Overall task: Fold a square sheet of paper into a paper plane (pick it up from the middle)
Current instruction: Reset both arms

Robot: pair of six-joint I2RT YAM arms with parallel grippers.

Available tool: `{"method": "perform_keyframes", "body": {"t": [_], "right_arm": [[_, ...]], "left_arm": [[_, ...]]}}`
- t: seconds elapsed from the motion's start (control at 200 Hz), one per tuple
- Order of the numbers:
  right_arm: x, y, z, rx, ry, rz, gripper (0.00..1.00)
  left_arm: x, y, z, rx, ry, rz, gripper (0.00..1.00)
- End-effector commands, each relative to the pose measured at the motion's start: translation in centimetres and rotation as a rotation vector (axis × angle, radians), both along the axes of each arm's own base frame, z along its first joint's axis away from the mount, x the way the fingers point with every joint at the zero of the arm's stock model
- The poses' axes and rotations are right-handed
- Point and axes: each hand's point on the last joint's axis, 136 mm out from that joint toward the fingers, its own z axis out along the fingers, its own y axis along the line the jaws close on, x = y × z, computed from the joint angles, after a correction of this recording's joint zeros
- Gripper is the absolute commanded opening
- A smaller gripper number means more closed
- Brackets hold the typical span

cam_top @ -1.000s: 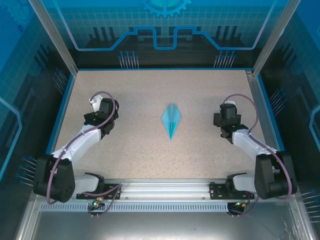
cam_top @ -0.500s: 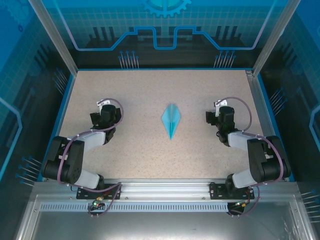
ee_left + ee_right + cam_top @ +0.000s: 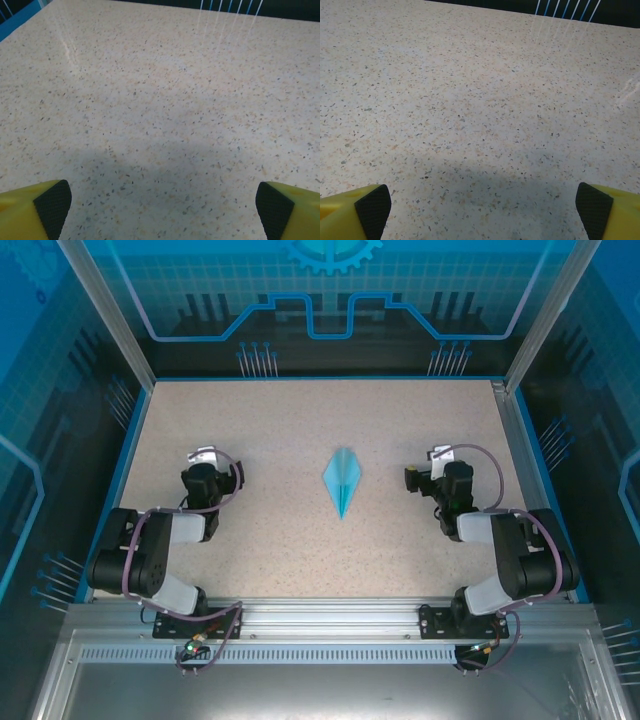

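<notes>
The cyan paper plane (image 3: 342, 481), the square sheet folded into a slim dart, lies flat in the middle of the table with its point toward the near edge. My left gripper (image 3: 205, 464) sits well to its left, with the jaws wide apart (image 3: 162, 210) over bare table. My right gripper (image 3: 438, 468) sits about as far to the plane's right, also open (image 3: 482, 207), with nothing between its yellow, black-padded fingers (image 3: 372, 205). Neither gripper touches the plane.
The speckled beige table (image 3: 280, 420) is bounded by a blue rim and metal frame posts (image 3: 520, 350) at the back corners. An aluminium rail (image 3: 320, 615) holding both arm bases runs along the near edge.
Both grippers have shifted slightly inward, toward the plane. The right jaws have spread wider. The plane has stayed where it was.
</notes>
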Motion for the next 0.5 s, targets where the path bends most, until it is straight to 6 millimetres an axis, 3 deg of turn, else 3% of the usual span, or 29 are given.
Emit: {"method": "perform_keyframes", "body": {"t": [0.0, 0.495], "right_arm": [[0.89, -0.15, 1.35, 0.015, -0.048, 0.002, 0.99], [0.92, -0.14, 1.33, 0.015, -0.047, 0.002, 0.99]], "left_arm": [[0.56, -0.81, 1.08, 0.008, -0.049, -0.044, 0.99], [0.56, -0.8, 1.05, 0.008, -0.048, -0.044, 0.99]]}}
